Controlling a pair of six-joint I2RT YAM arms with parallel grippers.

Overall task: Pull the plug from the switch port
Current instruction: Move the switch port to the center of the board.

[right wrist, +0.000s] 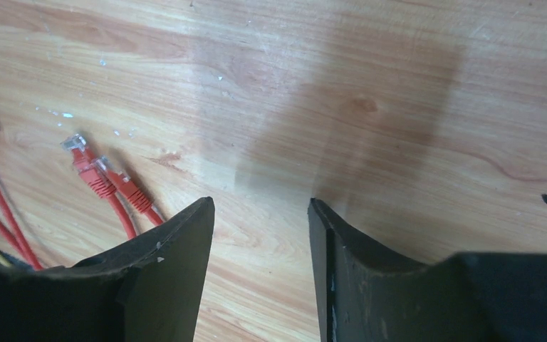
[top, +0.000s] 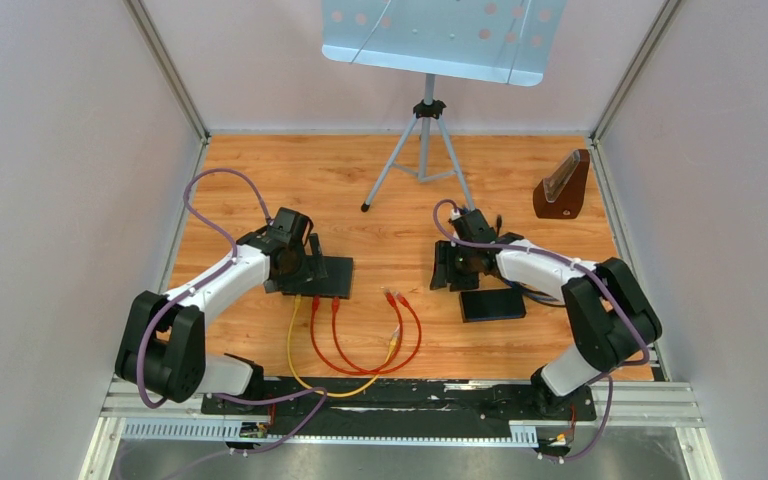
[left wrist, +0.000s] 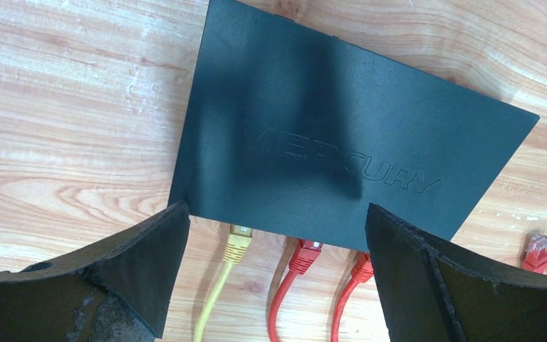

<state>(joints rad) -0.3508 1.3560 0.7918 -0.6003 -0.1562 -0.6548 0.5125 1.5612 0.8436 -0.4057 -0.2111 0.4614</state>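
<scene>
The black switch (top: 332, 277) lies flat left of centre; its lid shows in the left wrist view (left wrist: 342, 149). Three plugs sit in its near edge: a yellow plug (left wrist: 238, 242), a red plug (left wrist: 306, 255) and a second red plug (left wrist: 362, 267), partly behind my right finger. My left gripper (left wrist: 276, 208) is open and empty, just above the switch's port edge, its fingers straddling all three plugs (top: 305, 262). My right gripper (right wrist: 260, 201) is open and empty over bare wood (top: 450, 270). The cables' free red ends (right wrist: 89, 167) lie loose between the arms (top: 393, 297).
A second flat black box (top: 492, 304) lies beside my right arm. A tripod stand (top: 422, 150) holds a perforated tray at the back centre. A brown wedge-shaped object (top: 563, 187) stands at the back right. The yellow cable (top: 305, 375) loops toward the near edge.
</scene>
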